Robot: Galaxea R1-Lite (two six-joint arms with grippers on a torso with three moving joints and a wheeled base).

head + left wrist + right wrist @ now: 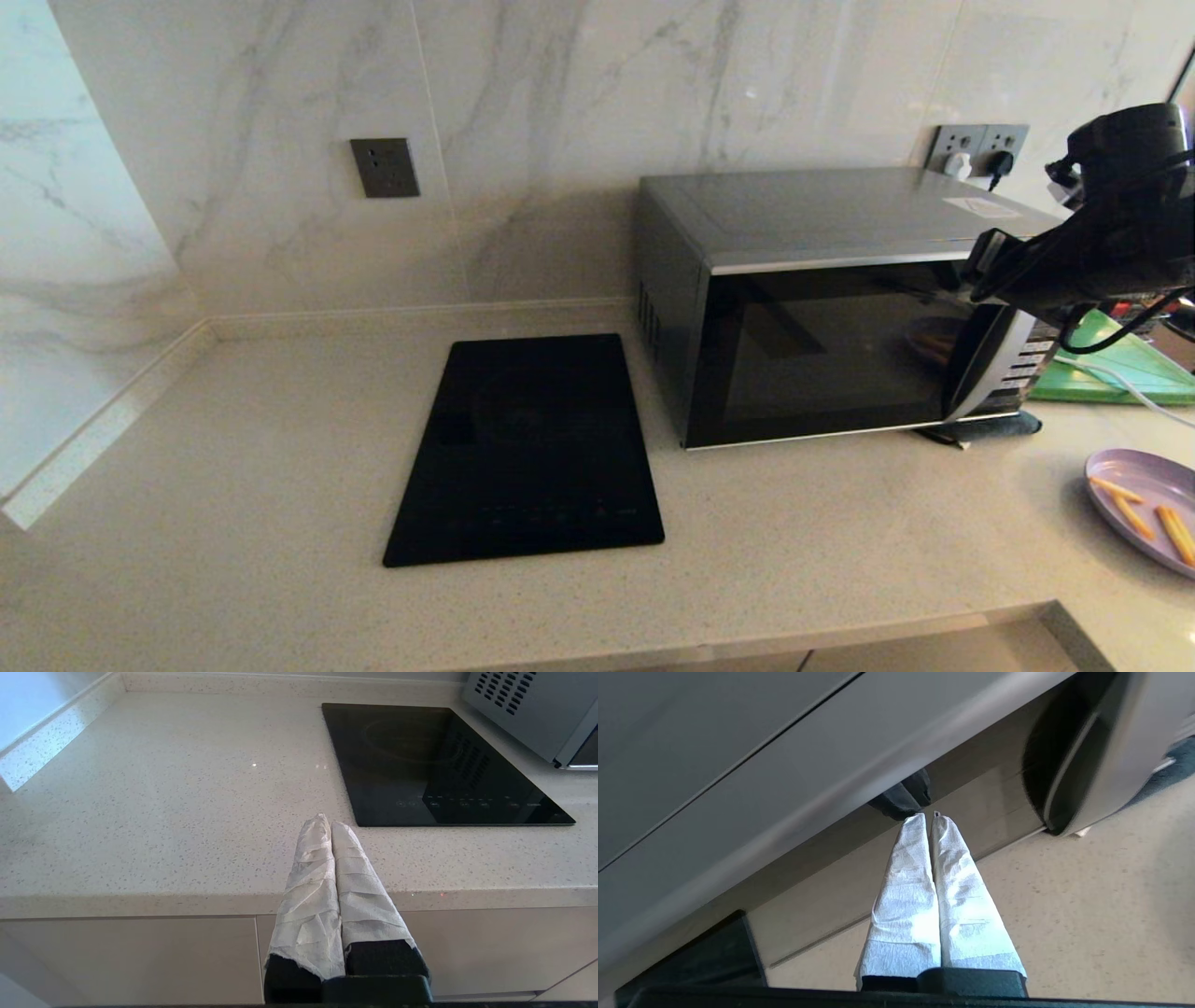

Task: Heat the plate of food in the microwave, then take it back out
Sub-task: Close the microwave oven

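Item: right gripper (928,816). Fingers pressed together, holding nothing; tips hanging close in front of the dark glass door of the microwave (822,308), beside its curved silver handle (980,364). In the head view the arm is crossing the microwave's upper right corner.

Item: left gripper (329,823). Likewise pinched shut and empty, sitting parked off the front edge of the counter (280,448), short of the black cooktop (527,448).

Item: plate of food (1144,509). Round, shallow, lavender, carrying a few thin orange sticks; lying at the counter's right end, near the front edge, well apart from the microwave. A green board (1120,369) is resting behind it, toward the back.

Step in hand, as judged: drawing the right arm back from the door, which is appearing closed. Doing it well is calling for drawing the closed fingertips clear of the door without catching the handle, so the oven is not sliding on the counter. The plate is back out and staying on the counter; the sticks are lying loose.
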